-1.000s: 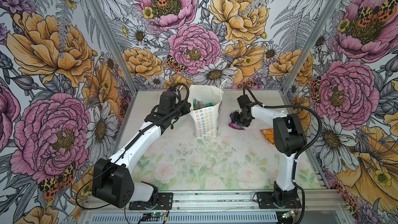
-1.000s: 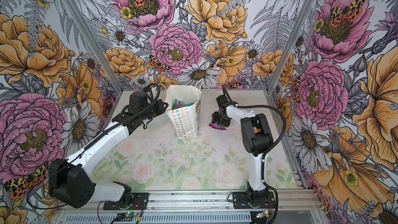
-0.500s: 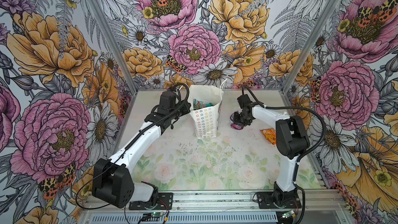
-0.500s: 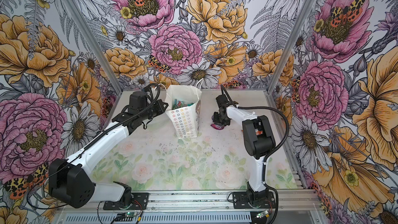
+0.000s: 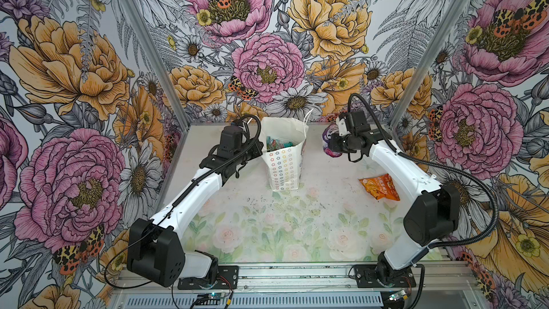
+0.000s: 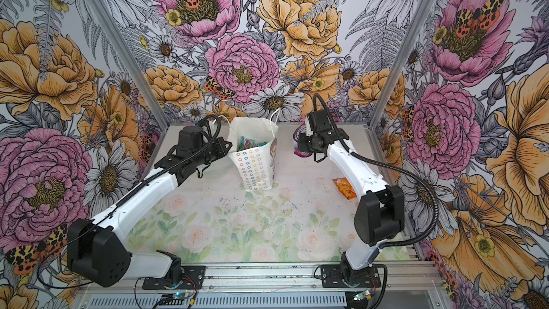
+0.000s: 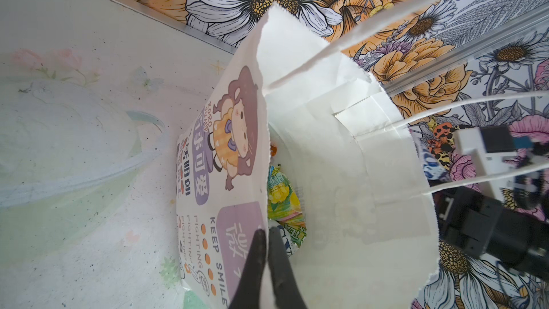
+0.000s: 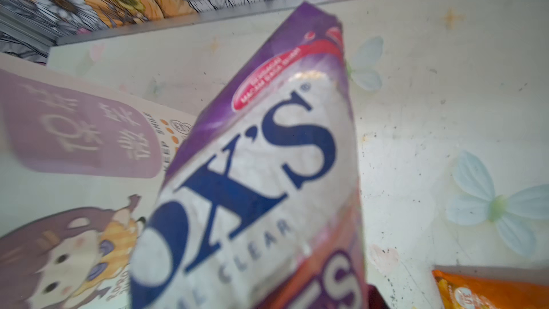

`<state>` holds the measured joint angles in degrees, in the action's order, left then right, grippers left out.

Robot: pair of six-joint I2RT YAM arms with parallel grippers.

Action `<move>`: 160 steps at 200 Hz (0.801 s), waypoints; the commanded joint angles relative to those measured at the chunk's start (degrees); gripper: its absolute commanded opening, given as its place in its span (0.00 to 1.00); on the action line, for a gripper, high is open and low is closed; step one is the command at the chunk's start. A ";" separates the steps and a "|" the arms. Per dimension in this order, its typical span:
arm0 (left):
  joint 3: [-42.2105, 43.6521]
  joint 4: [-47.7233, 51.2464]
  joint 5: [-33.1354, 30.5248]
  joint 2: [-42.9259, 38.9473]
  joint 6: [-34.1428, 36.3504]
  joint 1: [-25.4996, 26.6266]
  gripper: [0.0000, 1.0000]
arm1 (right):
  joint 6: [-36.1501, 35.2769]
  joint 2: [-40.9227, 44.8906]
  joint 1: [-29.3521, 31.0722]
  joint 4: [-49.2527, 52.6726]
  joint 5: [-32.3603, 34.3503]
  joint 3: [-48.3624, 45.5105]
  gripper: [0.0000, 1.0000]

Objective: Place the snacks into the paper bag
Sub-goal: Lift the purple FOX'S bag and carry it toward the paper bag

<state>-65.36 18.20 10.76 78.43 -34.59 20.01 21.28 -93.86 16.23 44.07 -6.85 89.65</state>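
The white paper bag [image 5: 285, 170] [image 6: 256, 170] stands upright at the back middle of the table, with several snacks [image 5: 274, 145] [image 7: 282, 200] inside. My left gripper [image 7: 267, 234] [image 5: 259, 147] is shut on the bag's near rim, one finger inside and one outside. My right gripper [image 5: 333, 144] [image 6: 303, 144] is shut on a purple FOX'S packet [image 5: 326, 136] [image 8: 267, 159], which hangs above the table to the right of the bag. That packet fills the right wrist view and hides the fingertips. An orange chip packet [image 5: 378, 187] [image 6: 344, 187] [image 8: 490, 289] lies flat on the table at the right.
The bag's string handles [image 7: 445, 1] stick up over its mouth. The floral back wall and its metal rail [image 8: 267, 7] run close behind the bag and the right gripper. The right arm's link [image 5: 398, 170] passes just beside the orange packet.
My right gripper has closed on the purple packet and lifted it off the table, up and slightly toward the back. The left arm and the bag have not moved.
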 commanded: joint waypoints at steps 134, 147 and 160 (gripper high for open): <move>-1.32 -0.71 -1.51 -0.82 0.22 0.57 0.00 | -9.02 14.63 8.79 -12.51 -5.98 12.13 0.14; -1.30 -0.72 -1.54 -0.83 0.22 0.56 0.00 | -9.31 14.29 10.44 -13.99 -6.50 11.97 0.13; -1.32 -0.71 -1.47 -0.83 0.19 0.64 0.00 | -9.50 13.65 12.11 -15.29 -7.01 11.97 0.14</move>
<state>-65.36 18.17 10.76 78.43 -34.59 20.29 12.93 -80.66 25.87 35.81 -11.51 100.53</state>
